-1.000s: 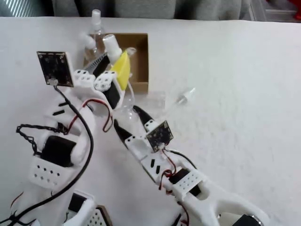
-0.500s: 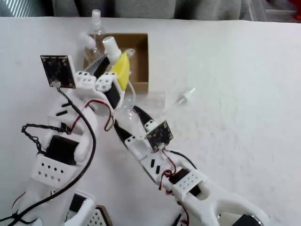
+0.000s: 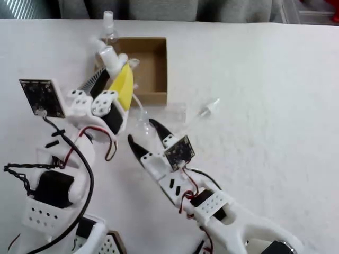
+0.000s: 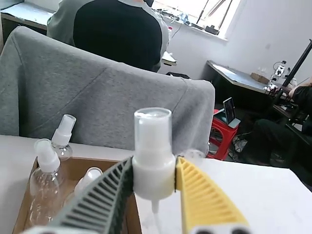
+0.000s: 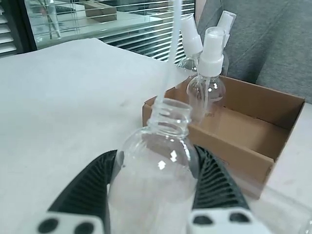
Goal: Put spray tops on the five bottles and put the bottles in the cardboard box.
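Observation:
My left gripper (image 3: 111,67), one finger grey and one yellow, is shut on a white spray top (image 3: 108,54) held upright over the box's near left corner. In the left wrist view the spray top (image 4: 152,131) sits between the fingers of that gripper (image 4: 153,166). Its thin tube (image 5: 168,58) hangs down to the open neck of a clear bottle (image 5: 153,195). My right gripper (image 5: 156,161), with black fingers, is shut on that bottle (image 3: 142,123) just in front of the cardboard box (image 3: 154,96).
Three bottles with spray tops (image 4: 46,168) stand at the box's left end (image 3: 107,29). A loose spray top (image 3: 209,107) lies on the white table to the right of the box, with a clear bottle (image 3: 176,111) beside it. Open table lies to the right.
The left arm has swung left and back, carrying the spray top leftward along the box's edge. The right arm and its bottle have stayed put.

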Motion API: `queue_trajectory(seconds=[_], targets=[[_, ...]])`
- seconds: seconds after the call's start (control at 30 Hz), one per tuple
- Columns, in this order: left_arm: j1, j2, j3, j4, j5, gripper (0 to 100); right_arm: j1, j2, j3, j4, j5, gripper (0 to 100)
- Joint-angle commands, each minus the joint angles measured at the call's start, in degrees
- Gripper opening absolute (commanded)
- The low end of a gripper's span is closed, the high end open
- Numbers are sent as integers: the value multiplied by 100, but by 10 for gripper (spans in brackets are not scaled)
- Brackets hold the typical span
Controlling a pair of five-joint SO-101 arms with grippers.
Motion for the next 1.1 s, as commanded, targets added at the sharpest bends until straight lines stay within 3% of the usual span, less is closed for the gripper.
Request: queue_trajectory(seconds=[0.0,0.2,0.37,1.07], targets=[[-22,-84,-202,18,70,64,57,-13,-141,-136,18,17],[-57,-75,-202,9,70,64,40,-31,-132,-127,18,17],[-66,-48,-176,-492,70,64,40,-31,-132,-127,18,17],[-13,-40,-9,-580,70,64,40,-31,-132,-127,18,17]])
